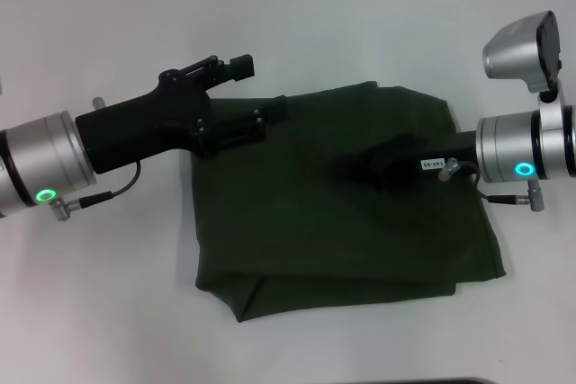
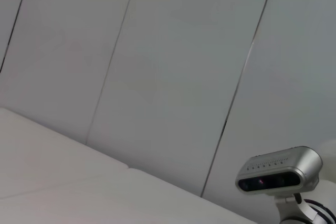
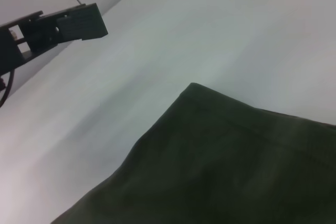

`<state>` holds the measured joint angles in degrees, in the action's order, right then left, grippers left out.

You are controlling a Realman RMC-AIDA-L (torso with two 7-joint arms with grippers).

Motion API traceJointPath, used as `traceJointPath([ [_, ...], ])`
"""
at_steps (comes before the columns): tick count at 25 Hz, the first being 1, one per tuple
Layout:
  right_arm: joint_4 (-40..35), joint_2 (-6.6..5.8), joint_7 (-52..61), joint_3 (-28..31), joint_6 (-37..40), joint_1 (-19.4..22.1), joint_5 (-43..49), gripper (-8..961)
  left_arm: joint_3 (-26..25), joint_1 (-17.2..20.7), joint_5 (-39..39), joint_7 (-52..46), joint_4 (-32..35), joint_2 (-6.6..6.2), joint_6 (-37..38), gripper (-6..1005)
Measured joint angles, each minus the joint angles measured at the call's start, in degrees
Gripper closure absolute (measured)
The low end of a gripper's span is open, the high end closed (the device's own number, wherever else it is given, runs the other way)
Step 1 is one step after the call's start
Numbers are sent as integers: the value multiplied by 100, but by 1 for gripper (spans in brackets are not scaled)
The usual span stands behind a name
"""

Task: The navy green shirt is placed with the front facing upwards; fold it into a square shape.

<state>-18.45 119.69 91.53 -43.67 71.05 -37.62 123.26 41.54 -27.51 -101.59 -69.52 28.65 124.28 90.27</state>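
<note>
My white table (image 1: 108, 312) carries one item. The navy green shirt (image 1: 342, 222) lies folded on it, its hem edges showing.

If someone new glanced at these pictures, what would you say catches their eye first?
The navy green shirt, folded into a rough block, lies mid-table. The right hand reaches low over its upper middle. The left hand hovers at the shirt's far left corner.

Right end effector (image 1: 360, 168) fingertips indistinct against navy green shirt (image 1: 342, 240).
</note>
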Motion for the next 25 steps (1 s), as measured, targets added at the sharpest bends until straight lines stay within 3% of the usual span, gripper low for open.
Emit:
traceJointPath([
  [14, -470, -17, -16, 77, 327, 71, -408, 933, 12, -34, 0, 0, 7, 0, 4, 152],
  [25, -508, -21, 141, 17, -220, -10, -540, 933, 5, -44, 0, 6, 0, 0, 15, 152],
])
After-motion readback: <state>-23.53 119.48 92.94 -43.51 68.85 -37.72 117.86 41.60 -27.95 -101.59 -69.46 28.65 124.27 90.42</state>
